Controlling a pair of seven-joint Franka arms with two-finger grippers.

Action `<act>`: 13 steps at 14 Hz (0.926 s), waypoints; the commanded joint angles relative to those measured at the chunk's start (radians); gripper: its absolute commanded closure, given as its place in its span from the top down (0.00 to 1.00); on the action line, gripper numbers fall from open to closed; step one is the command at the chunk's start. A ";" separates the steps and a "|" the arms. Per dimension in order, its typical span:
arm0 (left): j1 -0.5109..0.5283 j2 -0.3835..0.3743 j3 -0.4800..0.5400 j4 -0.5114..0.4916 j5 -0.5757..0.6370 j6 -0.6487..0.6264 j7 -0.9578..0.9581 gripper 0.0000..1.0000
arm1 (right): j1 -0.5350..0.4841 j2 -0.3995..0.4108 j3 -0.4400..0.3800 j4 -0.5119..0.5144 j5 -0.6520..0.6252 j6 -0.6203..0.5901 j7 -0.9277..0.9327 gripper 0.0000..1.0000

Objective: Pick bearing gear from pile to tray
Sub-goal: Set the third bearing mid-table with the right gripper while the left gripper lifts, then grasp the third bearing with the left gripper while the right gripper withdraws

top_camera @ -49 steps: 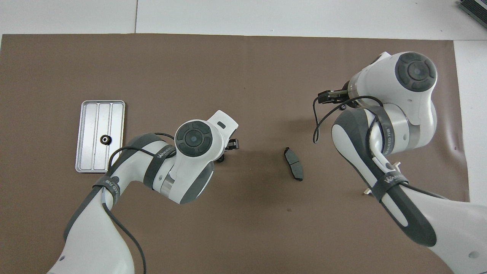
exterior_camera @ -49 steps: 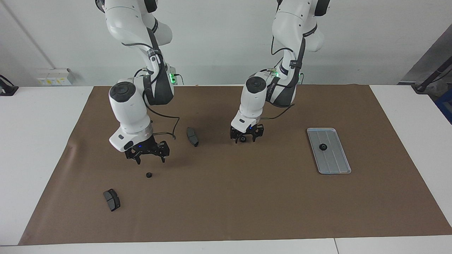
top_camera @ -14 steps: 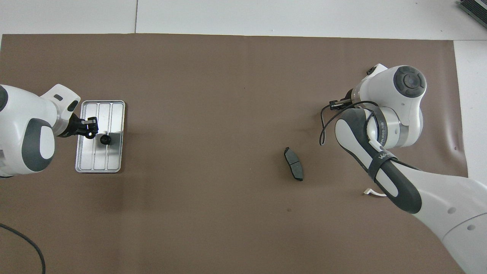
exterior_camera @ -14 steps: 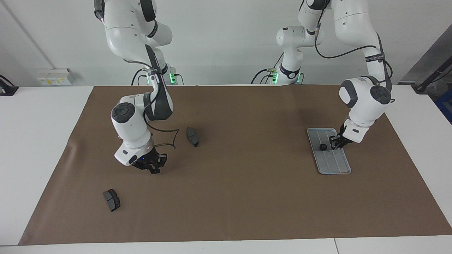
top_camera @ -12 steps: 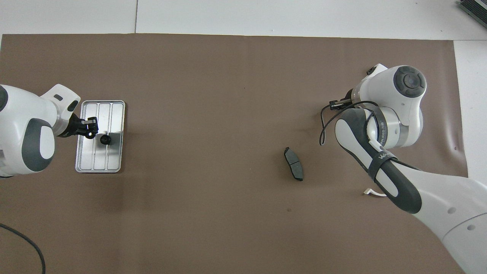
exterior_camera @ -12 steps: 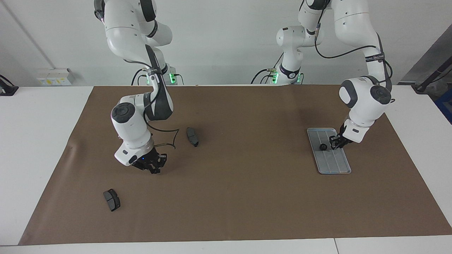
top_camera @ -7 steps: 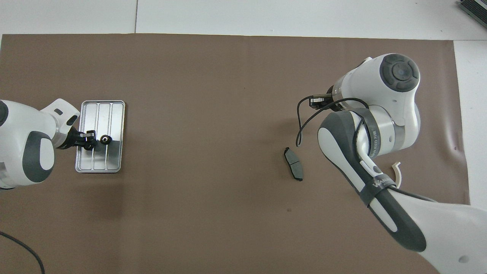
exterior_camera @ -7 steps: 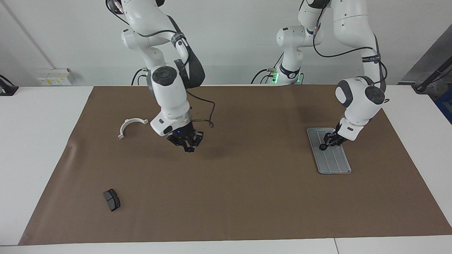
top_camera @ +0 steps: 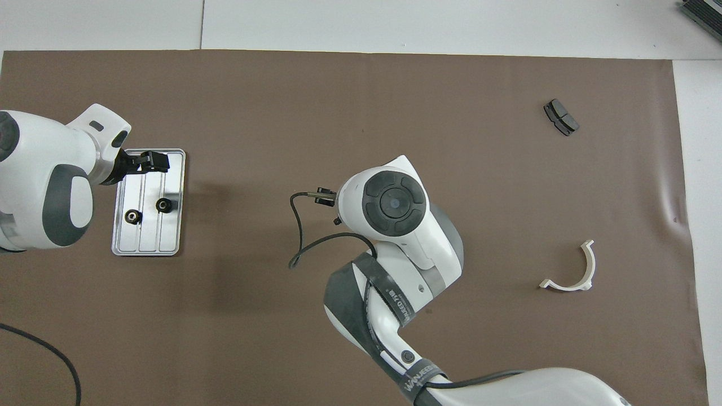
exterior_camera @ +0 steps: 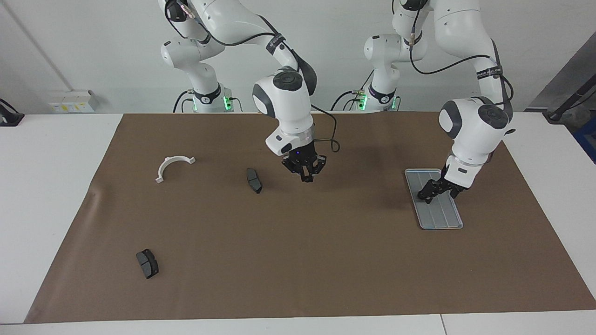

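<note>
- Two bearing gears [top_camera: 148, 211] lie in the tray [top_camera: 172, 243].
- Left gripper [exterior_camera: 436, 192] hovers over the tray, fingers spread, empty.
- Right gripper [exterior_camera: 305, 173], fingers partly closed, hangs well apart from the tray; whether it carries a gear, I cannot tell.

- A dark strap [top_camera: 414, 376] round the right arm, at the bottom of the overhead view, carries pale capital lettering; it seems to begin "WANJEED", though the last letters are unsure.
- A second dark band [top_camera: 395, 301] higher on that arm bears small pale characters, too small to read.
</note>
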 commanded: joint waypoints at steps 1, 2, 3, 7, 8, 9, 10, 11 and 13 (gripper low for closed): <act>-0.025 0.040 0.006 0.087 -0.061 -0.041 -0.052 1.00 | 0.033 0.060 -0.002 0.000 -0.010 0.079 0.053 0.00; -0.051 0.048 0.006 0.094 -0.098 -0.033 -0.092 1.00 | 0.056 0.080 -0.002 0.001 -0.018 0.091 0.054 0.00; -0.074 0.053 0.006 0.100 -0.098 -0.030 -0.118 1.00 | 0.069 0.099 -0.002 0.000 -0.030 0.122 0.077 0.00; -0.178 0.054 0.010 0.114 -0.095 -0.033 -0.186 1.00 | 0.084 0.125 -0.002 -0.028 -0.105 0.152 0.134 0.20; -0.198 0.054 0.011 0.112 -0.095 -0.033 -0.212 1.00 | 0.087 0.129 -0.002 -0.052 -0.107 0.183 0.132 0.29; -0.212 0.054 0.011 0.112 -0.093 -0.034 -0.226 1.00 | 0.090 0.129 -0.002 -0.075 -0.108 0.208 0.132 0.37; -0.230 0.054 0.011 0.112 -0.095 -0.037 -0.244 1.00 | 0.089 0.128 -0.002 -0.087 -0.115 0.215 0.132 0.46; -0.249 0.054 0.011 0.111 -0.093 -0.037 -0.263 1.00 | 0.090 0.128 -0.002 -0.087 -0.119 0.215 0.132 0.61; -0.281 0.054 0.013 0.109 -0.093 -0.039 -0.293 0.98 | 0.090 0.128 -0.005 -0.083 -0.119 0.212 0.132 1.00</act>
